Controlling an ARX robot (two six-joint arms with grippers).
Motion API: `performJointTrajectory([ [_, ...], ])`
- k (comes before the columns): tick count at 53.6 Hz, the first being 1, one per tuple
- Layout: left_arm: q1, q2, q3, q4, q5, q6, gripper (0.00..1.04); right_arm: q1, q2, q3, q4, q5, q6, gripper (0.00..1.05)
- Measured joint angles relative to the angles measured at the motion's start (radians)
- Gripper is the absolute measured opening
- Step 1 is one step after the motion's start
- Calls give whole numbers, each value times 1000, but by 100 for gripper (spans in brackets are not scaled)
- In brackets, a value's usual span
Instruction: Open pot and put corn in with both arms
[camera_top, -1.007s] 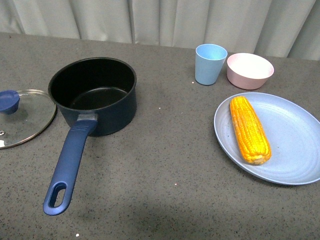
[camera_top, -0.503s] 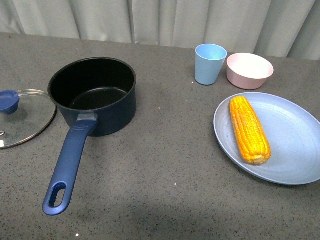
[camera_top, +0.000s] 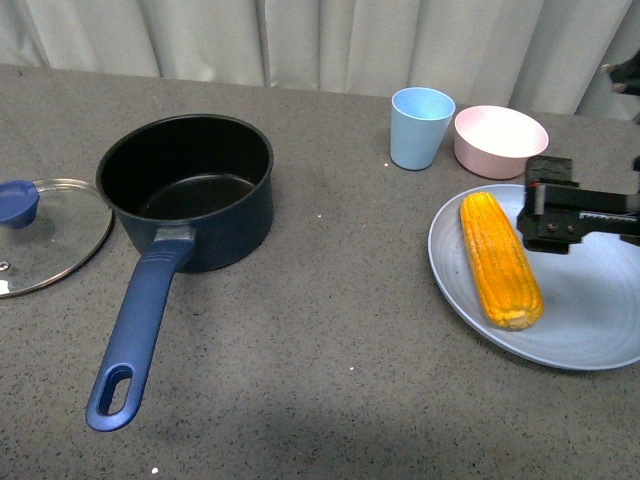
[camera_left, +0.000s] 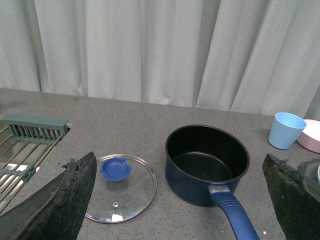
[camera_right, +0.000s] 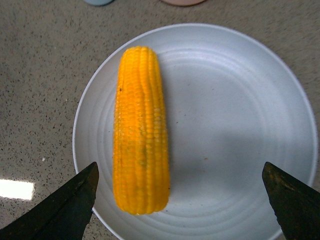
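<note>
Corn flat on plate, between spread right fingers, nearer one of them, untouched. Left fingers also spread; pot uncovered on counter.

one each: pot | lid | corn | plate | cup | bowl

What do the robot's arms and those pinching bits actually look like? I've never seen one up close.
The right gripper is black and blocky, with a lighter bar running along the dark arm behind it. Up close, its fingers and those of the left gripper are dark, rough-surfaced wedges.
</note>
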Motion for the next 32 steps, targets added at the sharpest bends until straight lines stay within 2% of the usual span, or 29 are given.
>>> performJointTrajectory([
  [20, 0, 0, 0, 0, 0, 0, 98, 58, 293, 243, -107, 30, 9, 95],
  [32, 0, 0, 0, 0, 0, 0, 98, 61, 346, 272, -113, 34, 31, 65],
])
